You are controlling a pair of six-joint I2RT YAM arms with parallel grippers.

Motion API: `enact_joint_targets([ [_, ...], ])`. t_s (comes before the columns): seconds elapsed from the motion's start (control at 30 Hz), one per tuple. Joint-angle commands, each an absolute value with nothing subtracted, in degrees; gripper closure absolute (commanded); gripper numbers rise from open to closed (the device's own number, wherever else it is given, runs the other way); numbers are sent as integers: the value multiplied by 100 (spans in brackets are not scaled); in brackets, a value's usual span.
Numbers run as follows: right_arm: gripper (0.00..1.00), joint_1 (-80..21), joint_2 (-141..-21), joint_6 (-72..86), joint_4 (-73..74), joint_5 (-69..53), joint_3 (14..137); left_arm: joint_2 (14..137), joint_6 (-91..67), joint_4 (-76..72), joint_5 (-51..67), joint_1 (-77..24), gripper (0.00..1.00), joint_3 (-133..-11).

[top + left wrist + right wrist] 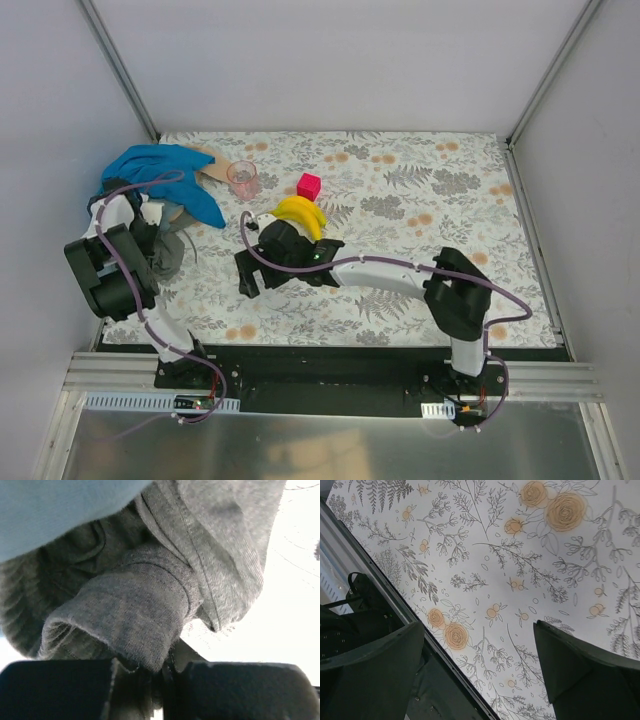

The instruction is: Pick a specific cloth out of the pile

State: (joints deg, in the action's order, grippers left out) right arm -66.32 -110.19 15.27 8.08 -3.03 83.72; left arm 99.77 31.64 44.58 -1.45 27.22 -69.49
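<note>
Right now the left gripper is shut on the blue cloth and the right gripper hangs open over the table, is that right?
No. The left gripper is shut on the grey cloth, not the blue cloth; the left wrist view shows it. The right gripper does hang open over the table.
</note>
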Motion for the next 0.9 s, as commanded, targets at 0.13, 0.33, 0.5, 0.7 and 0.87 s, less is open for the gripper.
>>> enact_joint_targets([
  [0.13,1,-6645,-9827,1082,1019,711,7910,7754,3164,5350,755,2733,100,-7372],
  [0.33,1,-6531,-9204,905,1423,1712,7656,6953,2919,6379,1756,2725,100,-9348],
  [0.5,1,-5890,-8492,1370,1950,2391,7279,7136,2207,6785,2513,2567,100,-11554],
  [0.7,1,-4915,-7235,1696,1907,2311,6347,7690,961,6584,3408,2250,100,-13620],
  [0.87,1,-4326,-6356,1723,1986,2399,5661,7489,-682,4750,3963,2259,100,-13738],
])
